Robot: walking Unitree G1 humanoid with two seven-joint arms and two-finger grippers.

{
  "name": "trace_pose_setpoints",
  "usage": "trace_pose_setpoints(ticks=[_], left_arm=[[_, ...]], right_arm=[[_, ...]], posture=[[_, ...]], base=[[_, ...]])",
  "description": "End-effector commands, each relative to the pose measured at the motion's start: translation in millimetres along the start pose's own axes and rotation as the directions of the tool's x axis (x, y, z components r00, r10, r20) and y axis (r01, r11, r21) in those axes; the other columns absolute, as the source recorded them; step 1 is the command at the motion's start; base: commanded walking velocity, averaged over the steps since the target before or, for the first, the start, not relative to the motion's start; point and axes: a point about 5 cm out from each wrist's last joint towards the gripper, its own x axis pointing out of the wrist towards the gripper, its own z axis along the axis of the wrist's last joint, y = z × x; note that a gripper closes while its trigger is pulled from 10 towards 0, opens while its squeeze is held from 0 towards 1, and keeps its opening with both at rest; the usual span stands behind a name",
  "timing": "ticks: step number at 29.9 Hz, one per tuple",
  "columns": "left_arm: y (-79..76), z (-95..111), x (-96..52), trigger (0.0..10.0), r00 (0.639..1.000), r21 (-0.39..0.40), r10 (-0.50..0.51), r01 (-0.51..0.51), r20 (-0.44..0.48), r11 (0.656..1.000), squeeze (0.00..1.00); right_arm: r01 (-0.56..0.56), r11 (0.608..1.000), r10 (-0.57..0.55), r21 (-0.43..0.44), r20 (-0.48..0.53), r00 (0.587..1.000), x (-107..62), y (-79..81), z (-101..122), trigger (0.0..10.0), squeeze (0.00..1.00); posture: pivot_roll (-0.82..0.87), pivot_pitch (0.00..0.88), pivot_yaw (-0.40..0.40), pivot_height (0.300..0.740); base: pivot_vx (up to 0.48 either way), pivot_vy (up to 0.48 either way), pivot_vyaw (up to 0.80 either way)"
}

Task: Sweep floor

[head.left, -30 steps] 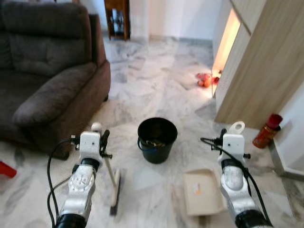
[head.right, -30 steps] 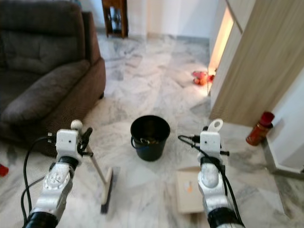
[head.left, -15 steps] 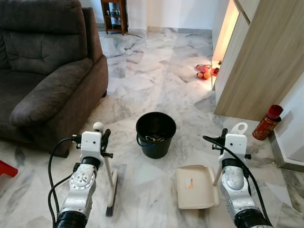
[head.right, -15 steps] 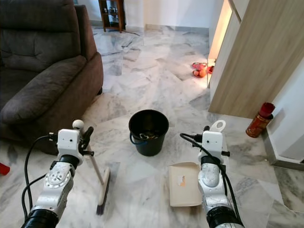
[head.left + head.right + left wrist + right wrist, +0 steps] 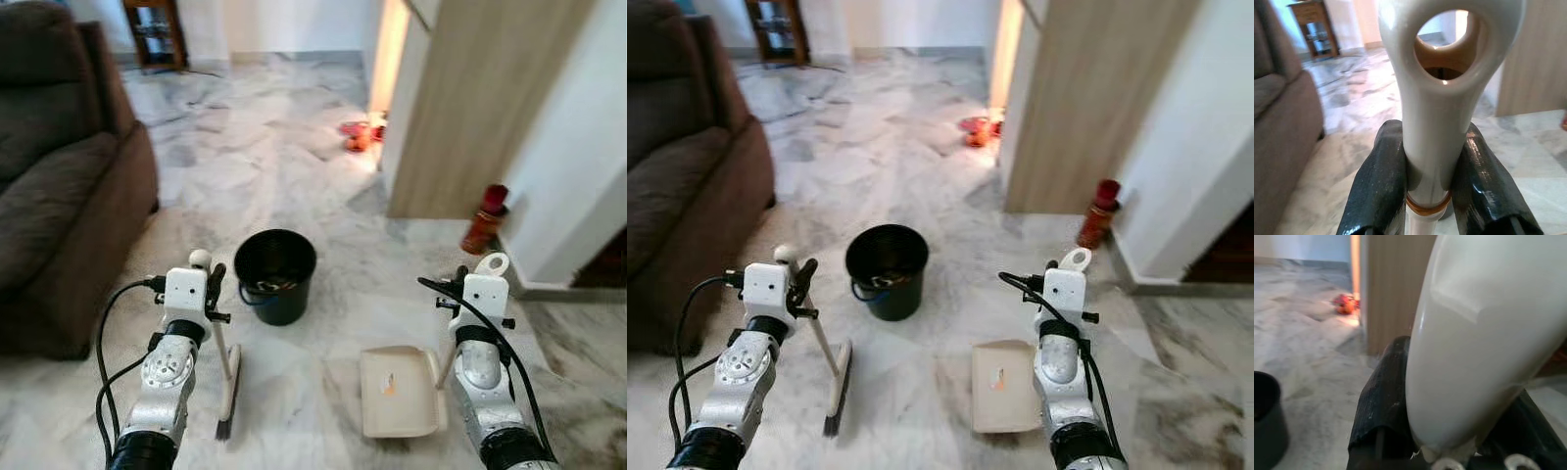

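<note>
Holding the broom (image 5: 227,377) in my left gripper (image 5: 1431,183), I keep both black fingers (image 5: 1378,188) pressed tight on its cream handle, just under the round hole at the top. The handle slants down from my gripper to the floor (image 5: 294,157). The brush end rests on the marble floor, near my left arm and close to the black bucket (image 5: 274,275).

My right gripper (image 5: 1449,431) is clamped on the cream handle of the dustpan (image 5: 397,392). One black finger (image 5: 1382,401) presses on the side of the handle. The loop at the top of that handle sticks up above my right wrist. The dustpan sits flat on the floor just beside my right arm, with a small orange mark inside it.

The black bucket stands on the floor between my two arms, a bit nearer to the left one and farther out. Something small lies in the bottom of it, but I cannot tell what it is.

A brown sofa (image 5: 59,186) sits on my left side. A wooden cabinet wall (image 5: 470,108) stands on my right side. A red can (image 5: 487,217) stands by its foot. Some red and orange things (image 5: 360,133) lie on the floor far ahead, in a bright patch of light.
</note>
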Motion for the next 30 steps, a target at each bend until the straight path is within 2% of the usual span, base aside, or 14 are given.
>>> trace_pose_setpoints(ticks=[1,19,30], left_arm=[[1.5,6.5,4.7,10.0,1.000,0.029,0.004,-0.005,0.023,1.000,0.00],[0.4,4.1,3.9,10.0,1.000,0.041,0.008,-0.009,0.017,0.999,0.00],[-0.9,4.4,5.3,10.0,1.000,0.036,0.009,-0.010,0.020,0.999,0.00]], right_arm=[[0.002,1.000,-0.002,0.008,0.041,0.999,6.3,0.3,10.7,10.0,0.00],[0.001,1.000,-0.001,-0.001,0.036,0.999,7.6,-0.9,10.6,10.0,0.00],[0.001,1.000,-0.001,-0.004,0.037,0.999,7.8,-1.2,10.6,10.0,0.00]], posture=[[0.00,0.000,-0.002,0.740],[-0.01,0.000,-0.010,0.740],[-0.02,0.000,-0.007,0.740]], base=[[0.000,0.000,-0.80],[0.000,-0.263,-0.80],[0.000,0.000,-0.80]])
